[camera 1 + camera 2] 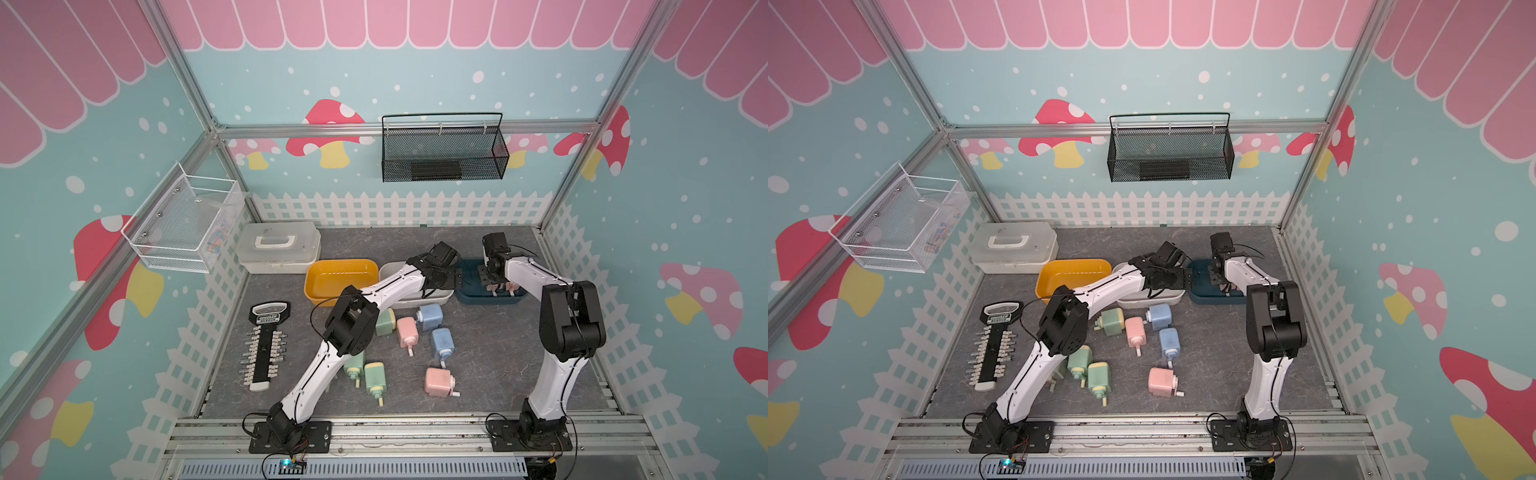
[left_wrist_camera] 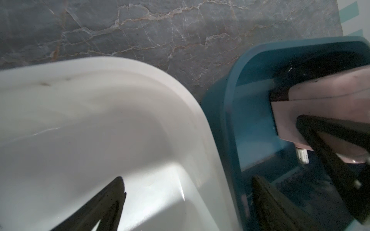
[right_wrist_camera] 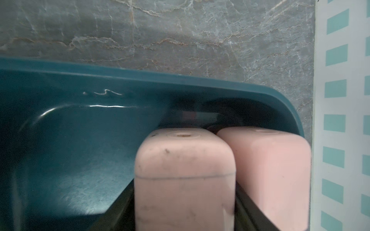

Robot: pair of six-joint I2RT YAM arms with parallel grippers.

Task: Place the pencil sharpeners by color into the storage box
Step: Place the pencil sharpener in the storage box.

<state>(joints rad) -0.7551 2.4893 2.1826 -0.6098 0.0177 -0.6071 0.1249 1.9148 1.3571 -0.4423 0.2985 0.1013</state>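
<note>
Pink sharpener: between right jaws, grip or release cannot be told, set beside matching pink sharpener in teal tray to group colours; left jaws open, empty.

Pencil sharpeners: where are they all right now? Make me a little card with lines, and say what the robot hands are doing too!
Dark teal plastic tub: two small pastel pink plastic sharpeners, side by side.
Right gripper: closed on one pink sharpener in that tub.
Left gripper: open, empty, above where the white plastic tub meets the teal one.
Yellow plastic tub: nothing seen inside.
Grey marbled table: loose sharpeners, two pink, two blue, at least three green.
</note>
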